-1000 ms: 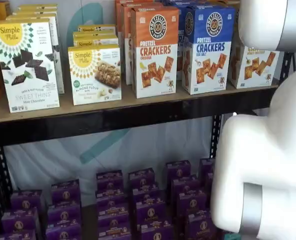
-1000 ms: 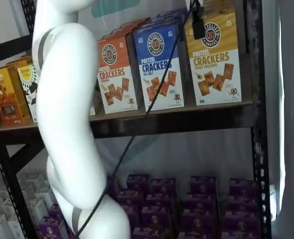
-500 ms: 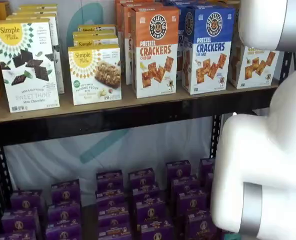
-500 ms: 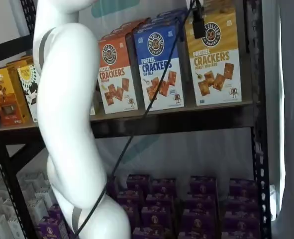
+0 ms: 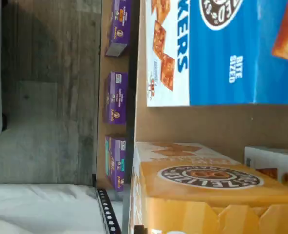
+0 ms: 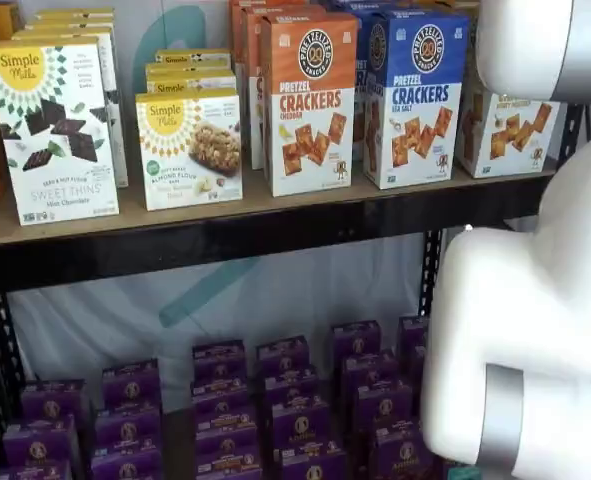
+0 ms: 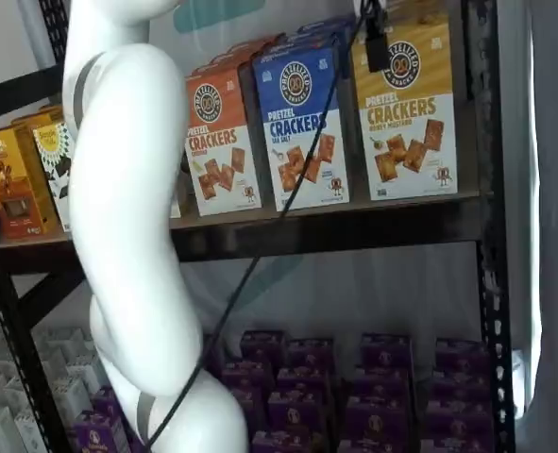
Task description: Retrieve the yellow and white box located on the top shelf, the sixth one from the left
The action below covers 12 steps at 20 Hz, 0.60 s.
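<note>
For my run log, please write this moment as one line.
target: yellow and white pretzel crackers carton, upright on tan wooden top shelf | gripper: black finger at carton's top, shut on it | neighbour: blue crackers carton

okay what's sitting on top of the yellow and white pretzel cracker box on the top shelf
In a shelf view, a black finger of the tool hangs over the upper front of the yellow and white box, beside a cable. The carton's top edge is cut off by the frame, so anything resting there cannot be seen.
</note>
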Each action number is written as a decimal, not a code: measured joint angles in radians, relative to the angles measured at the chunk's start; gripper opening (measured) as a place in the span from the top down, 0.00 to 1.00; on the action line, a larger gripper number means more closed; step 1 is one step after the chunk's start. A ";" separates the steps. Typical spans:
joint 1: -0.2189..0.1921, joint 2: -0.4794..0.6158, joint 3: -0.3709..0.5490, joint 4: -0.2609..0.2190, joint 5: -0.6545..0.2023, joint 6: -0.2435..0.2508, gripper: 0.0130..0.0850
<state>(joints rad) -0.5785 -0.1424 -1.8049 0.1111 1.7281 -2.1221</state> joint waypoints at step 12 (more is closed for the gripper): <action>-0.074 -0.074 0.039 0.029 0.073 -0.055 0.33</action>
<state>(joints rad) -0.6525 -0.2160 -1.7659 0.1401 1.8013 -2.1774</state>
